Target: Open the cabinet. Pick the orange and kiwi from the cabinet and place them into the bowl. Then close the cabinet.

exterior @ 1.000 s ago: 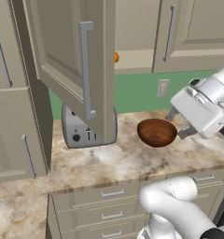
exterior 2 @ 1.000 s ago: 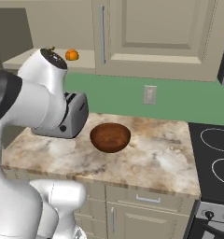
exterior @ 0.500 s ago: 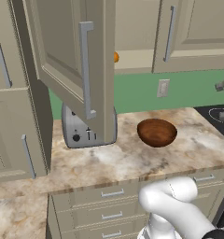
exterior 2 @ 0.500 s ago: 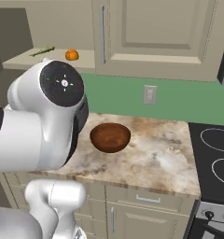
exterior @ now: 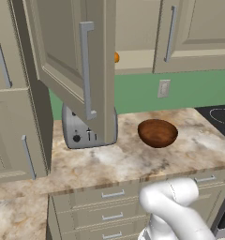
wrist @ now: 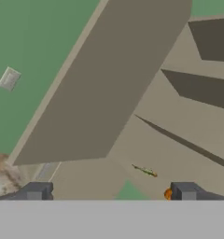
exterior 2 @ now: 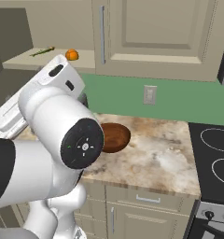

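— Where does the cabinet (exterior: 77,70) stand?

— Its left door is swung wide out over the worktop (exterior: 128,161) in the left base view, long silver handle facing out. The right door (exterior 2: 156,32) is shut.

— And the fruit?

— The orange (exterior 2: 72,54) sits on the cabinet's lower shelf, near the front edge. From the left base view only a sliver of it peeks past the edge of the open door. A thin green stalk-like thing (exterior 2: 42,51) lies on the same shelf, a little apart from the orange. I cannot make out the kiwi.

— The bowl?

— The bowl (exterior: 157,132) rests on the worktop, to the right of the silver toaster (exterior: 81,133), and looks empty. In the right base view the arm's big joint covers part of it.

— The pincer?

— The pincer (wrist: 109,191) is spread wide, its two dark tips far apart at the bottom of the hand view, with nothing between them. It looks up at the underside of the cabinet and into the opening; the orange shows just beside the right tip.
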{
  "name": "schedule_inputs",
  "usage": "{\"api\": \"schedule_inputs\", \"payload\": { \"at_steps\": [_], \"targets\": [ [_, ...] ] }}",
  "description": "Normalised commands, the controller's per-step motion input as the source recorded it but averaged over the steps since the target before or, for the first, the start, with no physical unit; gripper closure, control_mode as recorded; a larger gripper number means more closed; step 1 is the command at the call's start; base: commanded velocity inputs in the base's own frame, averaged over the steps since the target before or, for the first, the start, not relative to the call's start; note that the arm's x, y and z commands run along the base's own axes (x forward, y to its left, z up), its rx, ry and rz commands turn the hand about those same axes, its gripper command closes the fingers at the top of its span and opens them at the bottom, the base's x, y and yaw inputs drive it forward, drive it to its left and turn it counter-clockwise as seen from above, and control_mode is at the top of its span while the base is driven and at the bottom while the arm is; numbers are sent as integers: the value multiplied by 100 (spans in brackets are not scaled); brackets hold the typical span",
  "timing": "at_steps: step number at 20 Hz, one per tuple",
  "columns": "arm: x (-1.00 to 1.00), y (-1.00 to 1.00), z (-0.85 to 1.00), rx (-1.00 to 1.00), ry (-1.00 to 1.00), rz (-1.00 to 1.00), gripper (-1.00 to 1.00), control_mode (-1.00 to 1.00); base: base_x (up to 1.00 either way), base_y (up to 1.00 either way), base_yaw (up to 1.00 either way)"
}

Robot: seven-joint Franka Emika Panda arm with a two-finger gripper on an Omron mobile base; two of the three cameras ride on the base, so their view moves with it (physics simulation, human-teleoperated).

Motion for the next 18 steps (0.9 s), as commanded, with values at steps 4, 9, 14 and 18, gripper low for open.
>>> {"api": "schedule_inputs", "payload": {
  "at_steps": [4,9,14,18],
  "targets": [
    [0,0,0,5,0,-1,-100,-100,0,0,0],
    [0,4,0,16,0,-6,-100,-100,0,0,0],
    [0,0,0,34,-3,-19,-100,-100,0,0,0],
    [0,0,0,31,0,-18,-100,-100,0,0,0]
  ]
}}
